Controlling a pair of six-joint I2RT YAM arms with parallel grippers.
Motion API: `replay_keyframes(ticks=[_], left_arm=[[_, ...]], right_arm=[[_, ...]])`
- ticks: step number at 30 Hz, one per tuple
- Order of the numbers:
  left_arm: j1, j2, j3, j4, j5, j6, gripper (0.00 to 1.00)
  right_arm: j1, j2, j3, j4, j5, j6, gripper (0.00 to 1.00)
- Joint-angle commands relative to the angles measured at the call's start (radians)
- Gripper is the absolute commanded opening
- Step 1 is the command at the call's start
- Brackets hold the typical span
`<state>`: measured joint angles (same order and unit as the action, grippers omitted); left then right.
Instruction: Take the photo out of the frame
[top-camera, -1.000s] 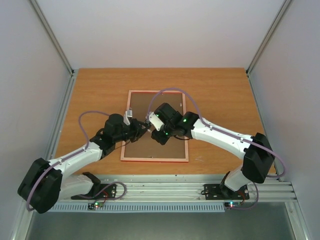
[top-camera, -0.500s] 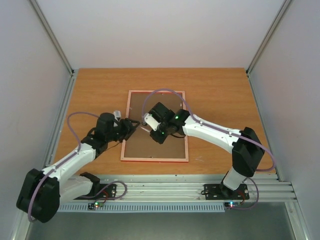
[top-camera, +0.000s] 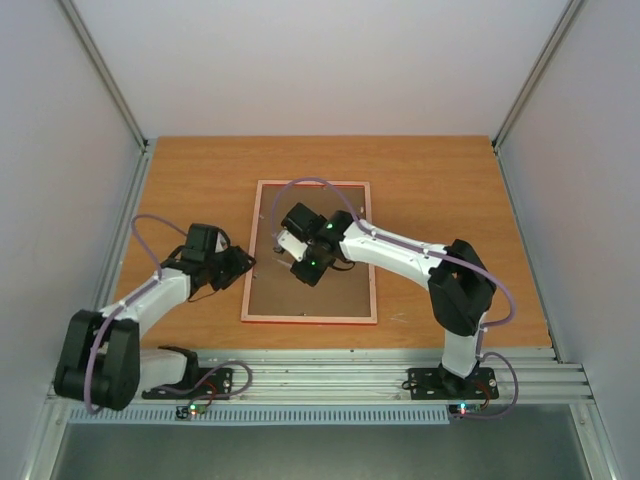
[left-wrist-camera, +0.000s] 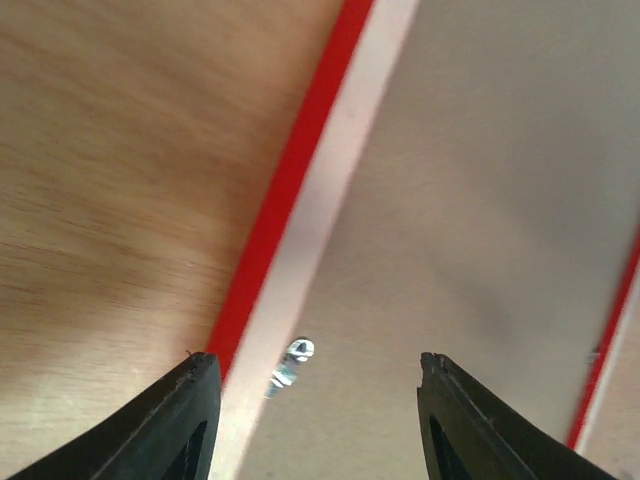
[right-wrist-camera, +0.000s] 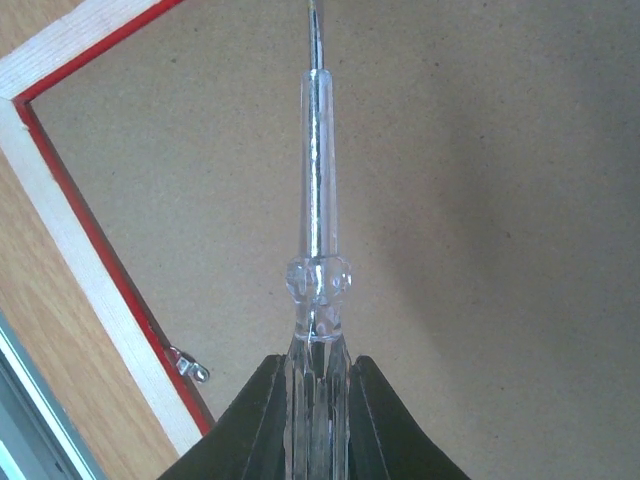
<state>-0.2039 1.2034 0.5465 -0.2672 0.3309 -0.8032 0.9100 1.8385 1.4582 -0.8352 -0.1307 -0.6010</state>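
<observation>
The frame (top-camera: 310, 320) lies face down on the wooden table (top-camera: 440, 200). Its brown backing board (top-camera: 325, 295) is uppermost, and the bright red edge (left-wrist-camera: 290, 180) runs outside a pale wooden rim. The photo cannot be seen from this side.

The left gripper (top-camera: 240, 263) sits at the frame's left long side. In the wrist view the left gripper (left-wrist-camera: 317, 365) has its fingers (left-wrist-camera: 185, 420) spread wide with nothing between them. One finger is over the table just outside the red edge, the other over the backing board. A small metal tab (left-wrist-camera: 292, 362) rests on the pale rim in the gap between them.

The right gripper (top-camera: 296, 243) hangs over the near half of the frame, inside its left rim. Seen from its own wrist, the right gripper (right-wrist-camera: 312, 365) is clamped tight on a clear-handled screwdriver (right-wrist-camera: 316, 240). The slim shaft points away across the backing board, and whether the tip touches the board cannot be told.

A corner of the frame (right-wrist-camera: 45, 70) shows up and to the left of the tool. A metal tab (right-wrist-camera: 190, 365) sits on the inner side of the rim beside the gripper; whether it is the same tab cannot be told.
</observation>
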Motion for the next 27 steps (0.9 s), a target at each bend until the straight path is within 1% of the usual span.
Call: replay_keyframes(ticks=[1,4,8,13,17,21,27], left_arm=[[0.008,0.103,0.037,0.008,-0.002,0.086,0.54],[0.009,0.156,0.033,0.039,0.013,0.095,0.48],[0.008,0.209,0.017,0.091,0.069,0.090,0.38],[0.007,0.235,-0.029,0.174,0.129,0.059,0.25],[0.002,0.223,-0.075,0.217,0.164,0.027,0.21],[0.000,0.203,-0.097,0.219,0.159,0.016,0.21],[0.000,0.229,-0.104,0.222,0.157,0.037,0.20]], right_arm=[[0.006,0.048,0.071,-0.086,-0.013,0.012,0.01],[0.009,0.075,0.098,-0.115,-0.020,0.022,0.01],[0.014,0.103,0.118,-0.140,-0.017,0.027,0.01],[0.027,0.135,0.135,-0.165,-0.029,0.025,0.01],[0.035,0.159,0.143,-0.185,-0.026,0.020,0.01],[0.043,0.185,0.156,-0.208,-0.017,0.009,0.01],[0.049,0.224,0.188,-0.234,-0.012,0.003,0.01]])
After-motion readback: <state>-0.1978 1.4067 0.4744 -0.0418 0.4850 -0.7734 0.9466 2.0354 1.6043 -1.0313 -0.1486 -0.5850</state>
